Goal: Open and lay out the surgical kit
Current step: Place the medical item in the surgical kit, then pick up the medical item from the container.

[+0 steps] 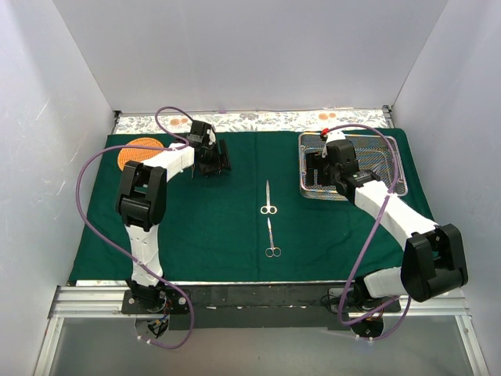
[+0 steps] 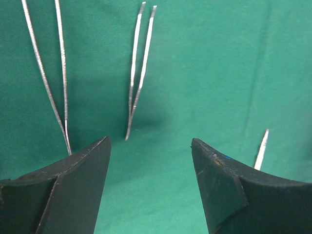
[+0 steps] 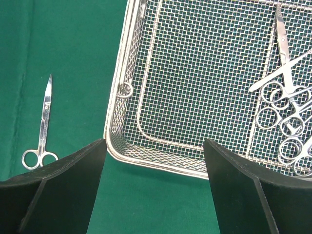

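The dark green cloth (image 1: 211, 227) lies spread flat, with the rectangular silver wire-mesh tray (image 1: 376, 149) at its far right. Left arm's fingers (image 2: 73, 185) stand spread above thin steel tweezers (image 2: 138, 73); right arm's fingers (image 3: 58, 180) are spread over the tray's rim.

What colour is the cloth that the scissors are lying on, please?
The cloth is dark green, best seen in the top external view.

Light: we found it bright, even | Shadows: soft, beside the tweezers (image 2: 138, 68) | Glare: faint on the scissors (image 3: 44, 117) | Focus: overhead sharp, wrist views slightly soft
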{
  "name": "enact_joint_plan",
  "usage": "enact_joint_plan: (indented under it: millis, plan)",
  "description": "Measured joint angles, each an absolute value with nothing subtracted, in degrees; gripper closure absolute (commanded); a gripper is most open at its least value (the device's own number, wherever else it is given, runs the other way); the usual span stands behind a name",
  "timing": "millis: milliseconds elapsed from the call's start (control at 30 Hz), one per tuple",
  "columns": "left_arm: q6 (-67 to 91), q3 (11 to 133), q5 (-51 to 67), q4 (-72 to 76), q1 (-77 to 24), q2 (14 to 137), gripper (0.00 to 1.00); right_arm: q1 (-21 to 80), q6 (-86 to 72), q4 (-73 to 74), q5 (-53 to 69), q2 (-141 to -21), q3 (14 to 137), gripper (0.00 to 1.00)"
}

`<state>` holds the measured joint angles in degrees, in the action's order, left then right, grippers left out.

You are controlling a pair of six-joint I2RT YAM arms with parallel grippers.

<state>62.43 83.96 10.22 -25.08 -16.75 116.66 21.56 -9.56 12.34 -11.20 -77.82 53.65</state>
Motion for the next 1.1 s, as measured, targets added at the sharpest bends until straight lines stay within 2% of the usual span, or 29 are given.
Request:
enact_joint_plan:
  millis: [867,1100]
  plan:
    - [62.4,85.5,9.6,-25.6,-19.5,118.7,0.36,20.5,-9.2,12.3,-10.9,-76.4,53.5,0.12]
    - [62.6,85.9,8.5,-26.6,-19.7,118.7,0.32,19.8,-8.8,12.3,-10.9,-76.4,53.5,0.12]
